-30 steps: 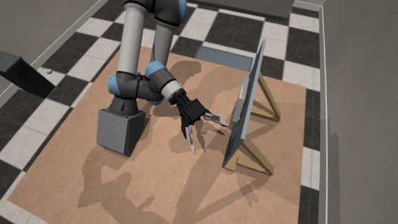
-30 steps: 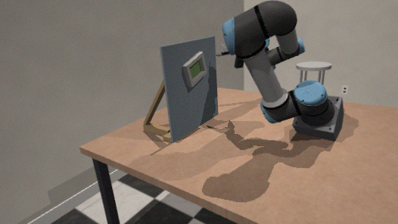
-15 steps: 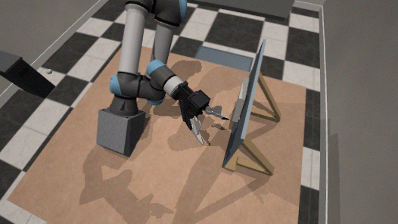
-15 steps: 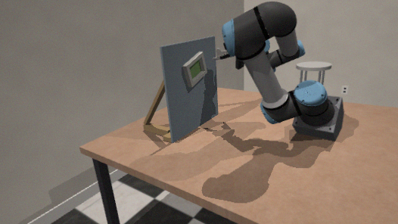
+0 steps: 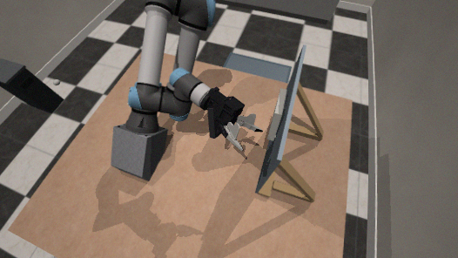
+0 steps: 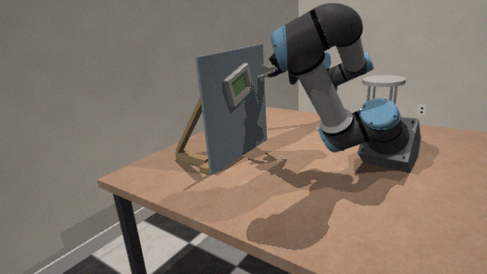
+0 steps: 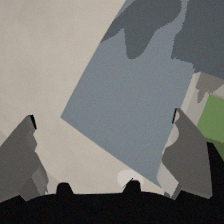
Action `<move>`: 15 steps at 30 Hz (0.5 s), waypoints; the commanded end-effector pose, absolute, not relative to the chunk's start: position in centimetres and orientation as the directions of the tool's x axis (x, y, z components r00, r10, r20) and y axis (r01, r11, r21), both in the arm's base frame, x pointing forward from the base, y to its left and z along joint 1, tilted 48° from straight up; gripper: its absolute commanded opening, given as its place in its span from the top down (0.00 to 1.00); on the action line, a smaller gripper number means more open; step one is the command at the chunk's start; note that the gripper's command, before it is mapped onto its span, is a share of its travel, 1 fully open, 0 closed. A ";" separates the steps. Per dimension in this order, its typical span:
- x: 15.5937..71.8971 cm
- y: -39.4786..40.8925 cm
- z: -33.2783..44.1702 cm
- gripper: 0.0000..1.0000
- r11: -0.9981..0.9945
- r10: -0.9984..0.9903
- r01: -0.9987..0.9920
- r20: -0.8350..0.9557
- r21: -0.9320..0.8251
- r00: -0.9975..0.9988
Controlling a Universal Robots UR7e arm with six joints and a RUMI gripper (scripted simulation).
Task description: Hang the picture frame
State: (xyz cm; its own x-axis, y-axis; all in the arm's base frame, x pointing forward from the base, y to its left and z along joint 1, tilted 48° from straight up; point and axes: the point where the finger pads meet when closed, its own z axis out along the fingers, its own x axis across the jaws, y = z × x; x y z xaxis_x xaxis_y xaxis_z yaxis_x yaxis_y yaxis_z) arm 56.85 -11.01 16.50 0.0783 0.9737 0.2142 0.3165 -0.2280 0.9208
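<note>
in the exterior view, at left, a wooden prop [image 5: 311,111] [image 6: 189,125] stands on the table [image 5: 174,209] [image 6: 185,199] behind a blue-grey board [image 5: 292,105] [image 6: 222,134] [image 7: 130,95]. right of the prop, on the board's robot-facing side, is the picture frame [image 5: 273,127] [image 6: 234,98] [image 7: 189,107], tilted, its right side the higher, so not level. the screw cannot be seen; whether the frame sits on shank or head cannot be told. next, by the board's far upper part, is the claw [image 5: 253,142] [image 6: 260,75] [image 7: 104,112], spread fully open and holding nothing. rightmost is the arm [image 5: 152,39] [image 6: 324,97]. risks, in this inspector's judgement: a fingertip swung too close could catch the frame's edge and knock it off the screw; a push on one side could turn it further out of level; pressing into the board could shift board and prop; and, if the frame is caught only on the screw's head, a slight nudge could drop it. containers: none identified; the frame merely borders a green picture panel [image 6: 239,85] [image 7: 212,120].

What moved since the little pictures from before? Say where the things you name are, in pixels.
The open pincer [image 5: 252,140] [image 6: 260,75] [image 7: 104,112] swung round on its wrist and moved closer to the board [image 5: 291,102] [image 6: 231,130] [image 7: 120,95]. It didn't grab or let go of anything. The picture frame [image 5: 273,124] [image 6: 232,96] [image 7: 188,104] stayed on the board, and the board stayed put.
</note>
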 end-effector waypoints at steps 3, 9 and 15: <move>56.7 -10.2 17.7 0.00 -0.106 0.994 0.285 0.103 0.953 0.025; 56.5 -9.2 19.0 0.00 0.017 1.000 0.249 -0.012 0.968 -0.019; 56.2 -8.4 20.0 0.00 0.114 0.993 0.216 -0.106 0.970 -0.049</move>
